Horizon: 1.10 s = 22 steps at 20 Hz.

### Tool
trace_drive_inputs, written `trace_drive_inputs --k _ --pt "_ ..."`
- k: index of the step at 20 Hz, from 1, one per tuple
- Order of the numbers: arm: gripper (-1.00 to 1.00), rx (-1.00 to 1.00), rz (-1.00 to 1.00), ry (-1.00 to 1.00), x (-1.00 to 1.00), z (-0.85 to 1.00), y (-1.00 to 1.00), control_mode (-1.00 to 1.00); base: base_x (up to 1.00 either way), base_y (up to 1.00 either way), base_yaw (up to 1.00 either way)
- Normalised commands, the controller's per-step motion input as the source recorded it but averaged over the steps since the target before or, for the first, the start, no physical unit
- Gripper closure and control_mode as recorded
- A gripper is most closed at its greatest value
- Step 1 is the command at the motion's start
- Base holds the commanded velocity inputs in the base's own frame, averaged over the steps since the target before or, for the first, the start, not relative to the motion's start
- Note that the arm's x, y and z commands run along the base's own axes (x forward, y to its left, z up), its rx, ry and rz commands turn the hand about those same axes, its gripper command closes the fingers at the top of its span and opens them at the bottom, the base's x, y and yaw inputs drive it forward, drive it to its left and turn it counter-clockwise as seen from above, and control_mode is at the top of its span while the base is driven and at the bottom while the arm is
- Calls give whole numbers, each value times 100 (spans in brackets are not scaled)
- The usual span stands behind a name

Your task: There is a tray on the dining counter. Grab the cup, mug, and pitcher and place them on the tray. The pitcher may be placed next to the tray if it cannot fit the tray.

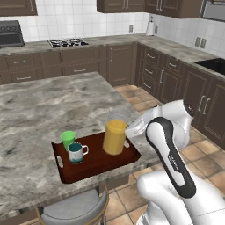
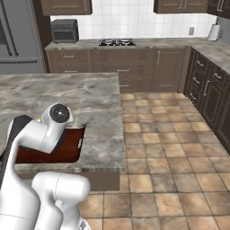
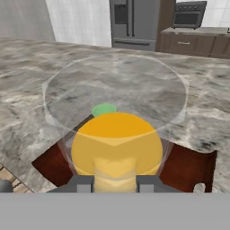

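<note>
Hand view: my claw [image 3: 115, 183] is clenched on the side handle of the cylindrical pitcher [image 3: 116, 143], its yellow-orange body under a clear glass top, one dark fingertip [image 3: 81, 183] on each side of the handle. The pitcher stands upright on the dark red-brown rectangular wooden tray [image 1: 99, 162], at its right end as the left base view shows it. At the tray's left end sit the small bright green tapered cup [image 1: 67, 139] and, just in front of it, the teal mug with white upper band and loop handle [image 1: 76, 153]. The tray lies near the edge of the dining counter's grey marbled stone top [image 1: 39, 110].
</note>
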Motion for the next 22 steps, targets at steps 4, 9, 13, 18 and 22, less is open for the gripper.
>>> trace_drive_inputs --k 4,9,13,18,22 --pt "100 0 0 0 9 -21 0 -100 0 0 0" --pt "100 0 0 0 7 -21 5 -100 0 0 0" --pt "100 -2 0 -4 11 -22 9 -100 0 0 0" --pt "100 -6 0 -8 16 -25 11 -100 0 0 0" --pt "100 -1 0 -1 16 -22 10 -100 0 0 0"
